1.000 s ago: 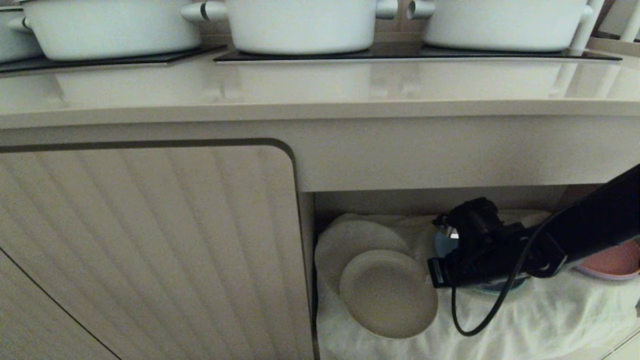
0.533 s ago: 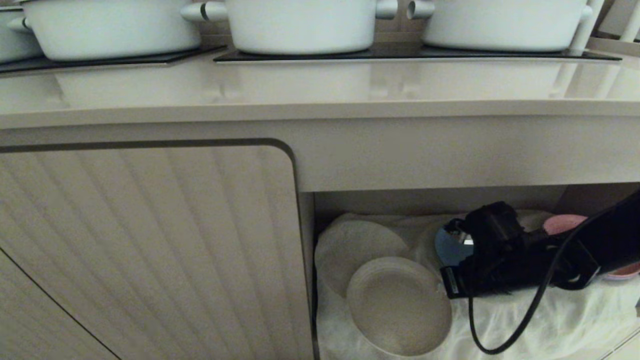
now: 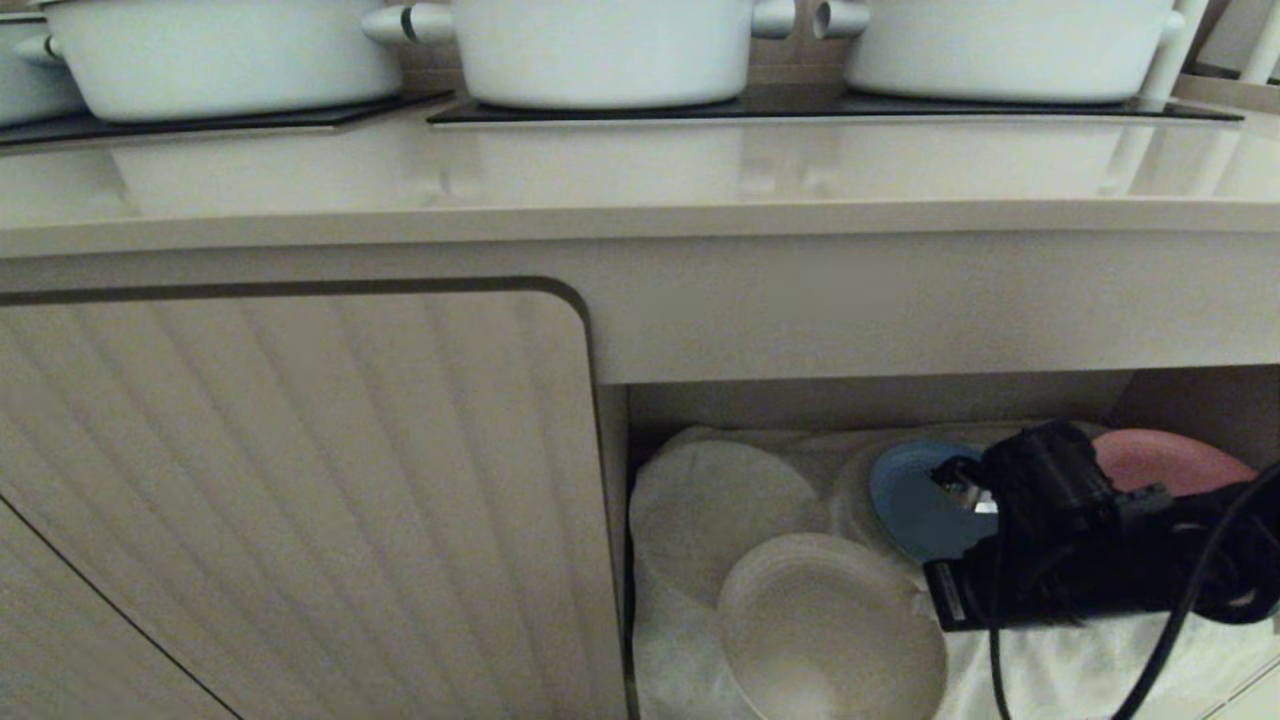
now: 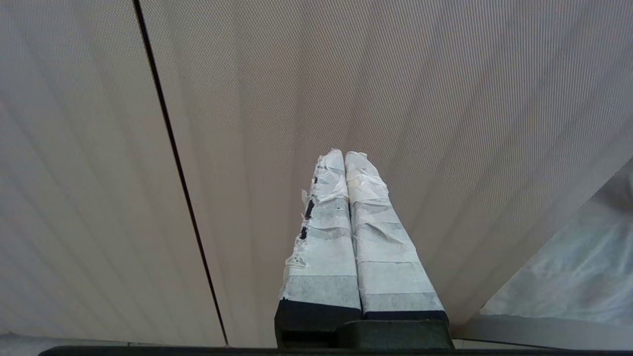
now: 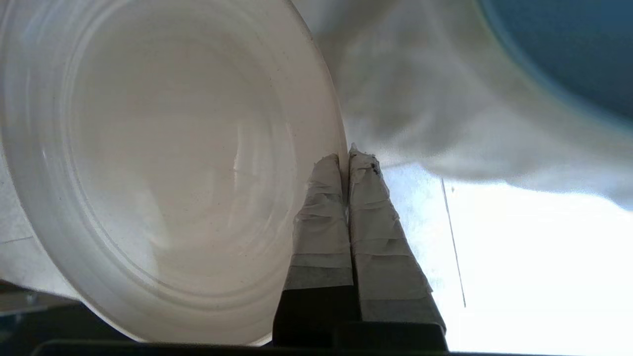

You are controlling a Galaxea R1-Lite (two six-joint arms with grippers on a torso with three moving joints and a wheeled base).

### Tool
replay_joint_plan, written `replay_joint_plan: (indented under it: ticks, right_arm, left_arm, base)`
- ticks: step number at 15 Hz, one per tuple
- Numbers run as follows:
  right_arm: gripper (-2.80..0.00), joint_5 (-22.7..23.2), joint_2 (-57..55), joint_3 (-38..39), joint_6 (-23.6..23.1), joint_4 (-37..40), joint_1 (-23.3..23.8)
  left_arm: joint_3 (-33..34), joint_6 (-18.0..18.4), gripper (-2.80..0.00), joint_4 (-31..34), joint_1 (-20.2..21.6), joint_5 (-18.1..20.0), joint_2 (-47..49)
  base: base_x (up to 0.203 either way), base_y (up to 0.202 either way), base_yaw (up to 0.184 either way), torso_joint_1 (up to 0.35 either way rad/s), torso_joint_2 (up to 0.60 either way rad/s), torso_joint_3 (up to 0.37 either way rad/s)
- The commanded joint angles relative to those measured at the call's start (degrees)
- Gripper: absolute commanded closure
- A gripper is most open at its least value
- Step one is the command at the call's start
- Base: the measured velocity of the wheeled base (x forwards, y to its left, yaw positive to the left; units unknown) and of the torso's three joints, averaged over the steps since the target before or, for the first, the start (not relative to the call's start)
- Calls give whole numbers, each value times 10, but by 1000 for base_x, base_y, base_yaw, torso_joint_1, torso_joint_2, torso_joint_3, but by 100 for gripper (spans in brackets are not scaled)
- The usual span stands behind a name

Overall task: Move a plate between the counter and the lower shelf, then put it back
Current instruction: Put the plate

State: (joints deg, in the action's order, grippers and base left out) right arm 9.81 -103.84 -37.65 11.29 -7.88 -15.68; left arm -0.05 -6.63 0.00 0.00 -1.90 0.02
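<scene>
The cream-beige plate (image 3: 830, 630) is at the front of the lower shelf (image 3: 1060, 670), tilted, over the wrinkly white cloth. My right gripper (image 3: 925, 598) reaches in from the right and is shut on the plate's right rim. In the right wrist view the taped fingers (image 5: 321, 212) pinch the plate (image 5: 168, 173) at its edge, where the right gripper (image 5: 347, 155) meets it. The counter (image 3: 600, 190) runs above. My left gripper (image 4: 344, 154) is shut on nothing and points at the ribbed cabinet door (image 4: 445, 99).
A blue plate (image 3: 915, 500) and a pink plate (image 3: 1165, 460) lie behind my right arm on the shelf. A flat, round white thing lies at the shelf's left. White pots (image 3: 600, 50) stand on the black hob panels (image 3: 830, 108). The ribbed door (image 3: 300, 500) closes off the left.
My right arm has drawn back towards the near right with the plate, which slid down and right in the head view. The blue and pink plates are now less covered.
</scene>
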Motion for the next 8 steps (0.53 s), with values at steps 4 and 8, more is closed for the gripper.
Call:
replay_joint_plan:
  ticks: [4, 8]
  right_arm:
    - [0, 1, 71, 66, 1, 3, 5]
    - [0, 1, 129, 105, 4, 8, 6]
  left_arm:
    - [0, 0, 0, 0, 0, 0, 0]
    - [0, -1, 0, 0, 0, 0, 0]
  base:
    - [0, 0, 0, 0, 0, 0]
    - [0, 0, 0, 0, 0, 0]
